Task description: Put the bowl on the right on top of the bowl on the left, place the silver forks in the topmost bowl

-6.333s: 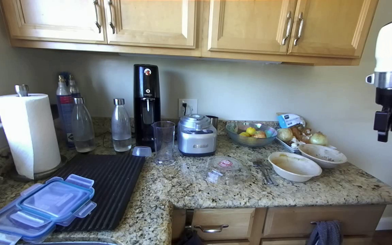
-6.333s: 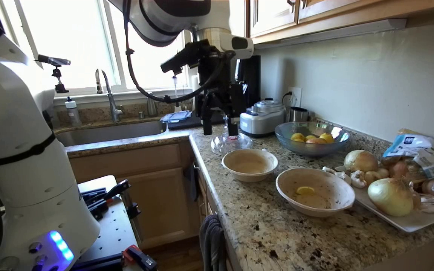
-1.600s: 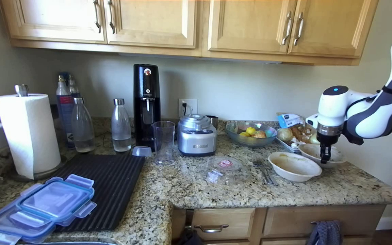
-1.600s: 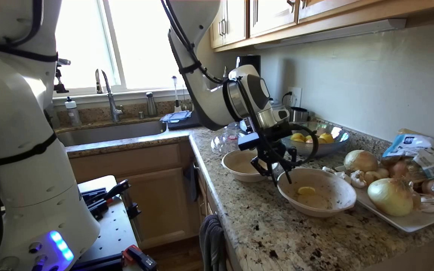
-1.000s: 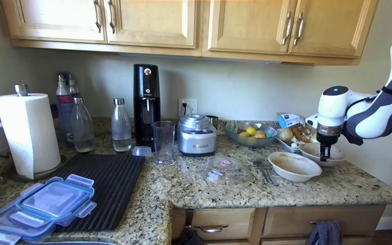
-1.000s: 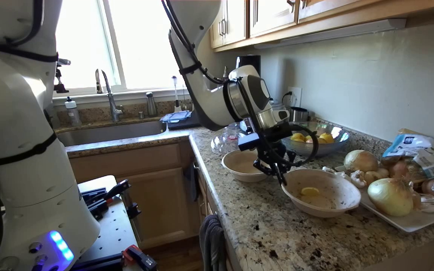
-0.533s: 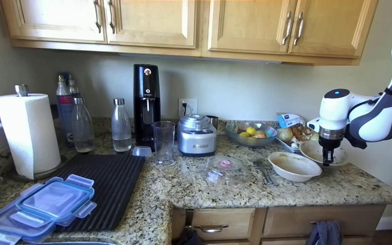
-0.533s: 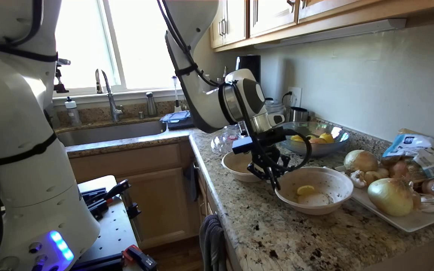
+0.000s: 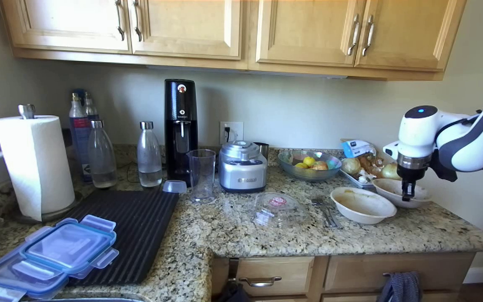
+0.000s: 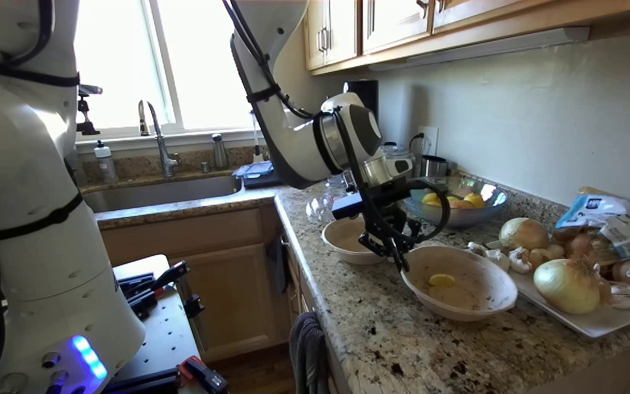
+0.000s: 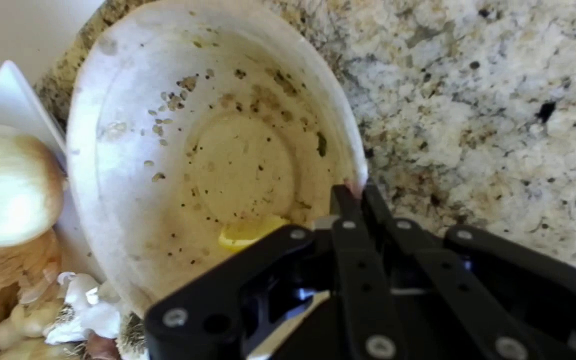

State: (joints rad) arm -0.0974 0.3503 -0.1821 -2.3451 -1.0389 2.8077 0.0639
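In both exterior views, the arm was seen slanted downward, with the wrist bent so that the claw was pointed down. In the wrist view, its two fingers were held almost together, with a slim gap between them.

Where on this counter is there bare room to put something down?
Bare granite lies between the black ridged mat and the clear plastic container. A second patch borders the lemon-wedge bowl and the onion platter. It's crowded around the forks, the other bowl and the pincer, which grips the lemon-wedge bowl's rim.
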